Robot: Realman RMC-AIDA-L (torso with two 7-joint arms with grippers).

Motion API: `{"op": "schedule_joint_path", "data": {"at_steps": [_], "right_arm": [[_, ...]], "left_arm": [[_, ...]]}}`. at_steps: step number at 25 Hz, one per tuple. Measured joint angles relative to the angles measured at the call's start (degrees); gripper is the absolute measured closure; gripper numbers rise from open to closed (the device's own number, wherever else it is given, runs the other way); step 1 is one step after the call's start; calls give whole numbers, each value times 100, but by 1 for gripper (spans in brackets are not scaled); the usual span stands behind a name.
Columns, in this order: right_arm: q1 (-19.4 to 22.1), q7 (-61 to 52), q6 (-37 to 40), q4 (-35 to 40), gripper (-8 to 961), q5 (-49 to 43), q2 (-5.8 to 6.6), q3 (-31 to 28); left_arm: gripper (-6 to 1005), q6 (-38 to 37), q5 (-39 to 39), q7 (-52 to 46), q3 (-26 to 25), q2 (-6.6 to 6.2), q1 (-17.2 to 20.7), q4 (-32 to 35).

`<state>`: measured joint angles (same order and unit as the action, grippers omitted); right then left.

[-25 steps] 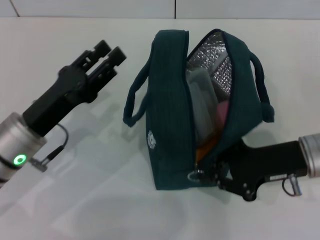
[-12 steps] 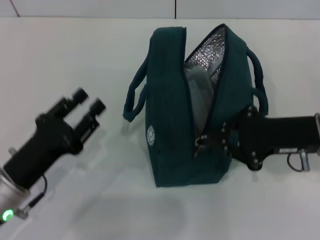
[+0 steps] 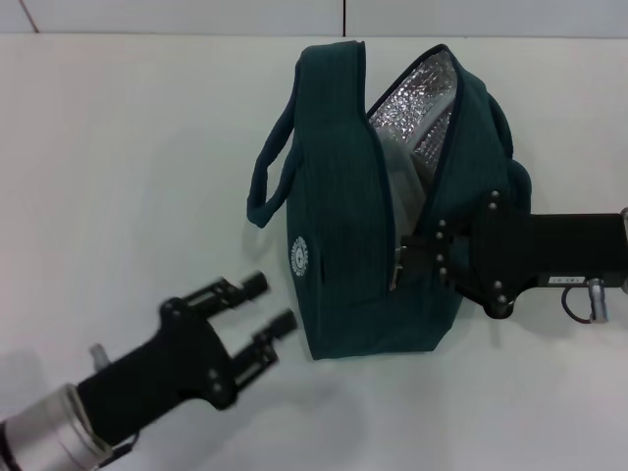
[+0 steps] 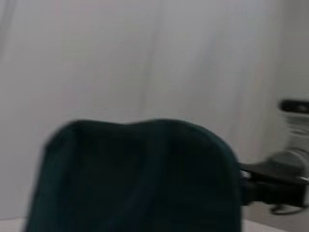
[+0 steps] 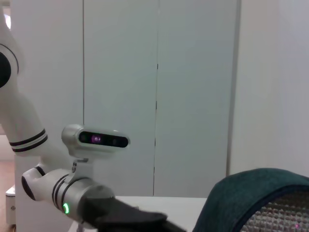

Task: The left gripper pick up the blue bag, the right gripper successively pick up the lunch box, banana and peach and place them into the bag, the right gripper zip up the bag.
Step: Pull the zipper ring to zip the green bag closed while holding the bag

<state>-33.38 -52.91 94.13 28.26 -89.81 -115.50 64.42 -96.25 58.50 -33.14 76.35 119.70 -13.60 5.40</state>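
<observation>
The blue bag (image 3: 339,206) stands upright on the white table, its zipper closed along the near part and still gaping at the far end, where the silver foil lining (image 3: 417,98) shows. A pale part of the lunch box (image 3: 395,159) is visible in the gap. The banana and peach are hidden. My right gripper (image 3: 410,263) reaches in from the right and is shut on the metal zipper pull (image 3: 397,269). My left gripper (image 3: 271,304) hovers open and holding nothing near the bag's near-left corner. The left wrist view shows the bag (image 4: 135,179) in its lower part.
The bag's left loop handle (image 3: 267,177) hangs out toward the left. In the right wrist view the left arm with its wrist camera and green light (image 5: 65,208) stands beyond the bag's top edge (image 5: 251,186). White table (image 3: 118,147) surrounds the bag.
My right gripper has drawn the zipper pull farther along the bag, narrowing the opening. My left gripper has pulled back from the bag's far left to the near-left front.
</observation>
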Motion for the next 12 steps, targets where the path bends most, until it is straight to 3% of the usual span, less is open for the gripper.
{"op": "schedule_joint_path", "data": {"at_steps": [12], "right_arm": [[-69, 152, 8, 4, 933, 100, -35, 11]], "left_arm": [[525, 372, 23, -148, 499, 71, -708, -49]]}}
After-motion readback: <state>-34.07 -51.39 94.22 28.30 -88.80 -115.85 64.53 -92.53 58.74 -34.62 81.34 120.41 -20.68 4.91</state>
